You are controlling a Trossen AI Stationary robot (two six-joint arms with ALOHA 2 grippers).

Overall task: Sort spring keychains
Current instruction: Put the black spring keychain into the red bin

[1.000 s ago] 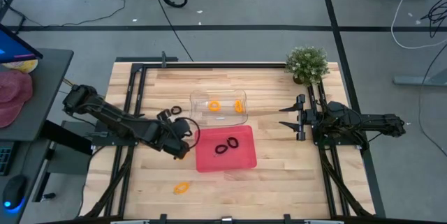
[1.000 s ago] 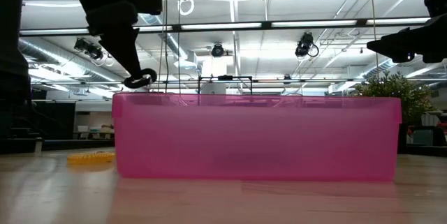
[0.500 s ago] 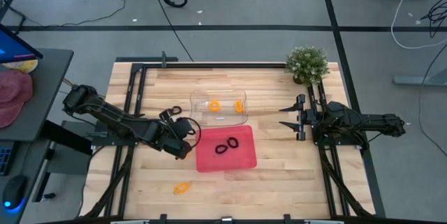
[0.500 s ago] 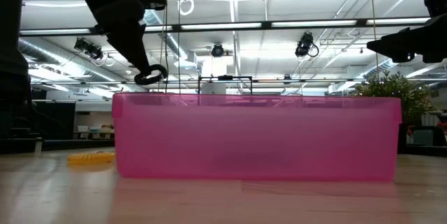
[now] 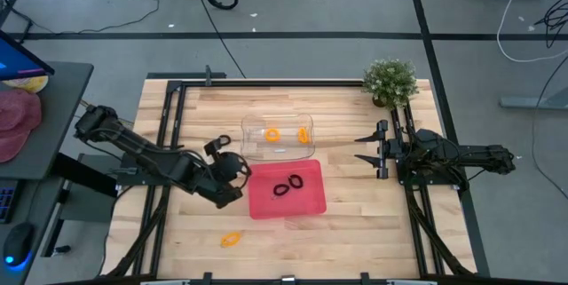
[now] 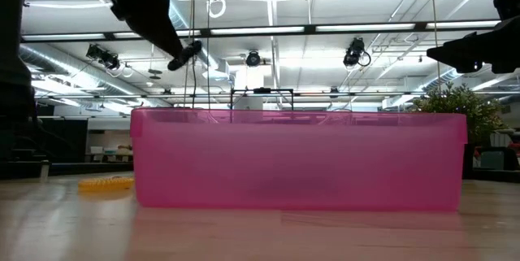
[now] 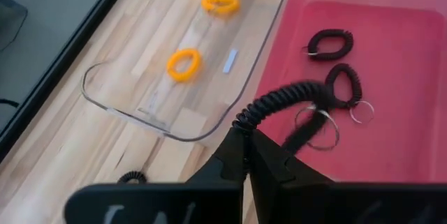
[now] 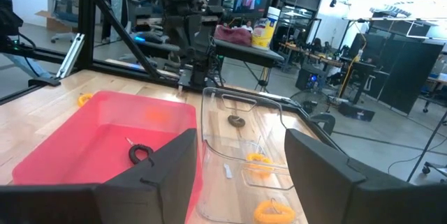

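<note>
The left gripper [image 5: 232,171] hangs just beside the left edge of the pink tray [image 5: 311,203], its fingers pressed together on a black spring keychain [image 7: 279,102] — the coil arcs away from the fingertips with its metal ring dangling over the tray floor. In the low view the same gripper sits above the tray's near-left rim, with the dark cord [image 6: 185,54] sticking out to one side.

Two more black keychains [image 5: 288,184] lie inside the pink tray, close together near its middle; the left wrist view shows them as one rounder loop [image 7: 330,43] and one longer loop [image 7: 345,84], each with a small ring.

The clear tray [image 5: 252,132] stands just behind the pink one, touching or nearly touching it. It holds two orange keychains, one toward its left [image 5: 272,133] and one toward its right [image 5: 303,134]. Another black keychain [image 5: 224,140] lies on the wooden surface [image 5: 355,223] just left of the clear tray. A single orange keychain [image 5: 232,240] lies well apart from the trays, near the front edge of the surface.

The right gripper [image 5: 367,149] waits at the right side, fingers spread wide, holding nothing — a small potted plant [image 5: 390,81] stands at the far right corner behind it.
</note>
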